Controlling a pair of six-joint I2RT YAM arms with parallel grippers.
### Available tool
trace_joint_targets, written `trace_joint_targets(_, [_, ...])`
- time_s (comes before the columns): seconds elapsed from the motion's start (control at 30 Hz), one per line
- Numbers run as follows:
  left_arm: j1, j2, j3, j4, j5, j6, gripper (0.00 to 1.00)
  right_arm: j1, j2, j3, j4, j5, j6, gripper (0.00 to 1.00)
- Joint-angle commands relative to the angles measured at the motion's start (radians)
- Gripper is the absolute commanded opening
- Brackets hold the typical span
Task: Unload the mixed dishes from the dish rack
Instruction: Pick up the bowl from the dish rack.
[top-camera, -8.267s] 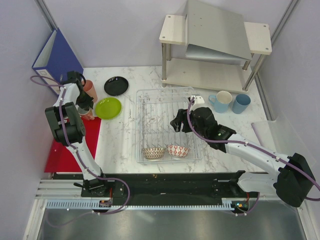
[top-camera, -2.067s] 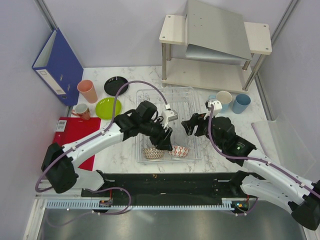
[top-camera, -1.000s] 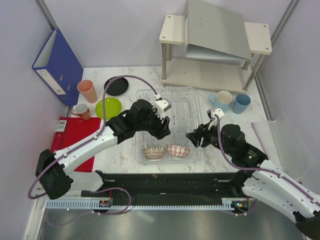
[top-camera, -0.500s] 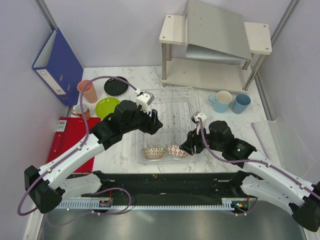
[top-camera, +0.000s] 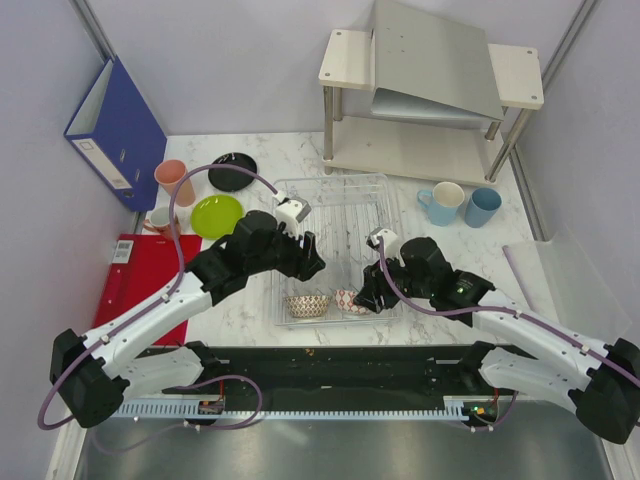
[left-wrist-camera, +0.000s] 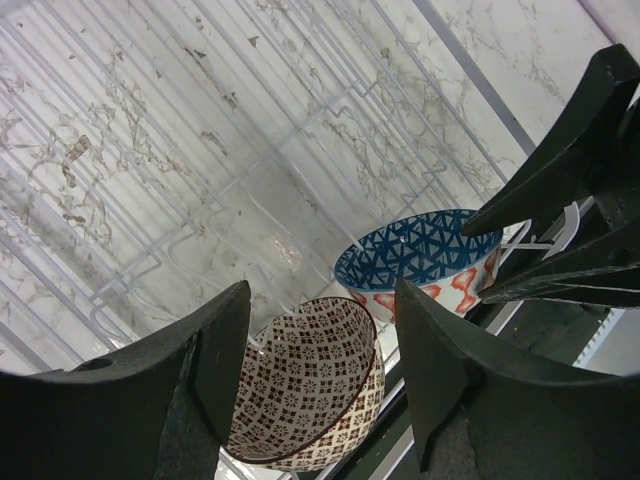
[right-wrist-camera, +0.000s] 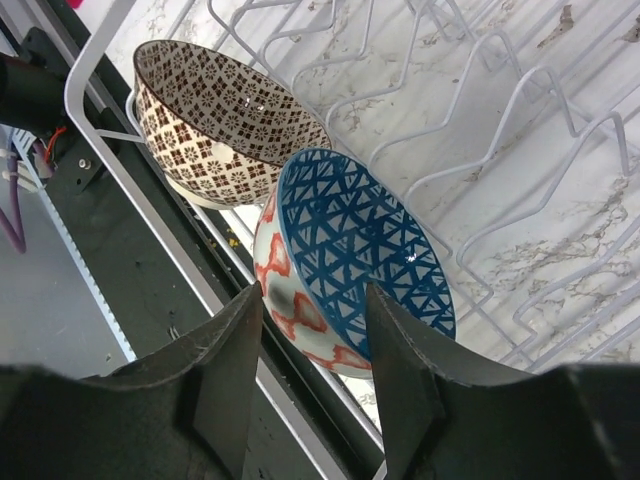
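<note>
The dish rack (top-camera: 330, 182) holds two small bowls at its near edge: brown-white (top-camera: 308, 305) and red-white with a blue inside (top-camera: 348, 299). My left gripper (top-camera: 310, 268) hovers open above the brown-white bowl (left-wrist-camera: 315, 385), which shows between its fingers (left-wrist-camera: 215, 360) without touching them. My right gripper (top-camera: 364, 298) is open at the red-white bowl (right-wrist-camera: 340, 260); one finger is outside its near wall and the other over its blue inside, with a gap on both sides. The black plate (top-camera: 232, 172), lime plate (top-camera: 217, 215), pink cup (top-camera: 175, 180), pink mug (top-camera: 158, 218) and two blue cups (top-camera: 440, 203) stand on the table.
A beige two-tier shelf (top-camera: 430, 100) stands behind the rack. A blue binder (top-camera: 115, 120) leans at the far left, with a red mat (top-camera: 135, 290) in front of it. The right gripper's fingers (left-wrist-camera: 570, 200) reach into the left wrist view beside the bowls.
My right gripper has come from the rack's right side down onto the red-white bowl, its jaws a little narrower. My left gripper drew back left, then settled above the brown-white bowl.
</note>
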Motion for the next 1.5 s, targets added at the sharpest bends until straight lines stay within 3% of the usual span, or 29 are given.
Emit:
trace_joint_targets(0.0, [0.001, -0.044, -0.026, 0.075, 0.050, -0.038, 0.66, 0.019, 0.037, 0.023, 0.043, -0.023, -0.009, 0.51])
trace_joint_targets(0.1, [0.002, -0.048, -0.037, 0.082, 0.064, -0.041, 0.66, 0.027, 0.060, 0.011, 0.072, -0.042, -0.002, 0.47])
trace_joint_targets(0.3, [0.002, -0.034, -0.045, 0.092, 0.092, -0.038, 0.66, 0.027, 0.085, 0.003, 0.104, -0.062, -0.008, 0.20])
trace_joint_targets(0.5, [0.002, 0.008, -0.040, 0.095, 0.104, -0.036, 0.65, 0.028, 0.095, 0.005, 0.106, -0.057, -0.006, 0.00])
trace_joint_targets(0.67, [0.002, 0.024, -0.040, 0.110, 0.116, -0.042, 0.64, 0.027, 0.079, -0.001, 0.103, -0.054, 0.000, 0.00])
trace_joint_targets(0.8, [0.001, 0.032, -0.037, 0.108, 0.122, -0.044, 0.64, 0.027, 0.092, 0.006, 0.089, -0.065, 0.007, 0.36])
trace_joint_targets(0.87, [0.002, 0.027, -0.037, 0.110, 0.122, -0.042, 0.64, 0.027, 0.095, 0.020, 0.067, -0.071, 0.014, 0.44])
trace_joint_targets(1.0, [0.002, 0.025, -0.043, 0.105, 0.121, -0.042, 0.64, 0.028, 0.082, 0.058, -0.011, -0.071, 0.018, 0.50])
trace_joint_targets(1.13, [0.002, 0.039, -0.045, 0.110, 0.133, -0.047, 0.64, 0.027, 0.086, 0.100, -0.109, -0.098, 0.001, 0.47])
trace_joint_targets(1.23, [0.002, 0.048, -0.042, 0.118, 0.148, -0.053, 0.64, 0.028, 0.102, 0.107, -0.143, -0.109, -0.008, 0.33])
trace_joint_targets(1.27, [0.001, 0.051, -0.042, 0.122, 0.152, -0.053, 0.64, 0.028, 0.106, 0.104, -0.144, -0.115, -0.011, 0.24])
trace_joint_targets(1.47, [0.002, 0.056, -0.042, 0.121, 0.156, -0.050, 0.64, 0.027, 0.140, 0.097, -0.144, -0.137, -0.009, 0.09])
